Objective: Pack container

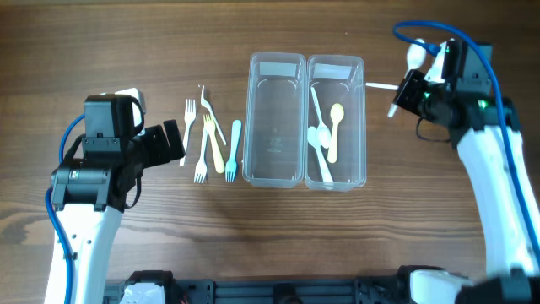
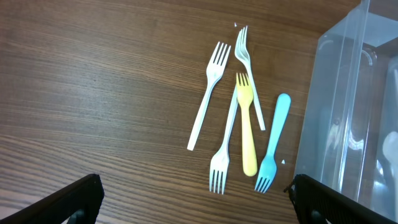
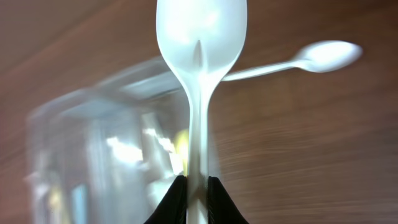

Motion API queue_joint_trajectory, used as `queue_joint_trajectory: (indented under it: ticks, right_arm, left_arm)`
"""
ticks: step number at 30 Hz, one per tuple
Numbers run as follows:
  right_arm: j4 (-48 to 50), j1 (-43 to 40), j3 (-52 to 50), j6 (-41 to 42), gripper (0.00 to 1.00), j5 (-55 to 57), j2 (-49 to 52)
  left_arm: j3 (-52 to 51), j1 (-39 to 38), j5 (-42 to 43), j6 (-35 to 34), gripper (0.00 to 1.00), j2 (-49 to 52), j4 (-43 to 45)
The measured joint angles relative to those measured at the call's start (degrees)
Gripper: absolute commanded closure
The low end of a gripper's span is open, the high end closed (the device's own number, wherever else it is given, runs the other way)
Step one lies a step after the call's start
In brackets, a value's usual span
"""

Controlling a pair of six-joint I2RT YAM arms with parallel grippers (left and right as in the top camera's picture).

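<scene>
Two clear containers stand side by side mid-table. The left one (image 1: 274, 118) is empty; the right one (image 1: 337, 127) holds several spoons, white and yellow. Several forks lie left of them: white forks (image 2: 205, 102), a yellow fork (image 2: 247, 124) and a blue fork (image 2: 273, 146). My left gripper (image 2: 196, 199) is open and empty, hovering just short of the forks (image 1: 173, 142). My right gripper (image 3: 198, 186) is shut on a white spoon (image 3: 200, 37) by its handle, raised beside the right container's far right corner (image 1: 405, 91).
Another white spoon (image 3: 329, 55) lies on the wood table right of the right container, partly under my right gripper (image 1: 415, 57). The left container's wall (image 2: 336, 112) stands close beside the blue fork.
</scene>
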Motion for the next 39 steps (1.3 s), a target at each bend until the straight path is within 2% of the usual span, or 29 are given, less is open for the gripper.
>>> queue_joint_trajectory:
  ticks: [3, 8, 13, 14, 17, 20, 25, 29, 31, 34, 39]
  right_arm:
    - [-1.46, 6.49, 0.02, 0.02, 0.86, -1.97, -1.88]
    - [-0.15, 14.99, -2.16, 1.55, 0.84, 2.95, 4.57]
    - [3.08, 16.44, -4.04, 1.36, 0.67, 3.82, 16.63]
    - [4.15, 16.44, -4.13, 0.94, 0.62, 3.39, 16.92]
    - [7.21, 16.31, -2.97, 0.37, 0.59, 2.58, 14.69]
    - [9.94, 14.80, 0.42, 0.39, 0.59, 2.32, 10.47]
    - [8.90, 3.15, 3.17, 6.75, 0.59, 4.59, 7.10]
    - [7.30, -5.60, 3.19, 9.99, 0.57, 5.66, 13.16]
    - [9.92, -7.65, 3.15, 9.66, 0.55, 5.42, 17.62]
    - [17.99, -8.87, 3.04, 7.10, 0.56, 3.45, 22.84]
    - [22.95, -8.87, 3.04, 7.67, 0.57, 2.10, 26.12]
  left_arm:
    - [0.00, 0.00, 0.00, 0.00, 0.00, 0.02, 0.00]
    - [0.00, 0.00, 0.00, 0.00, 0.00, 0.02, 0.00]
    - [0.00, 0.00, 0.00, 0.00, 0.00, 0.00, 0.00]
    - [0.00, 0.00, 0.00, 0.00, 0.00, 0.00, 0.00]
    - [0.00, 0.00, 0.00, 0.00, 0.00, 0.02, 0.00]
    - [0.00, 0.00, 0.00, 0.00, 0.00, 0.02, 0.00]
    - [0.00, 0.00, 0.00, 0.00, 0.00, 0.02, 0.00]
    - [0.00, 0.00, 0.00, 0.00, 0.00, 0.02, 0.00]
    - [0.00, 0.00, 0.00, 0.00, 0.00, 0.02, 0.00]
    - [0.00, 0.00, 0.00, 0.00, 0.00, 0.00, 0.02]
    - [0.00, 0.00, 0.00, 0.00, 0.00, 0.02, -0.02]
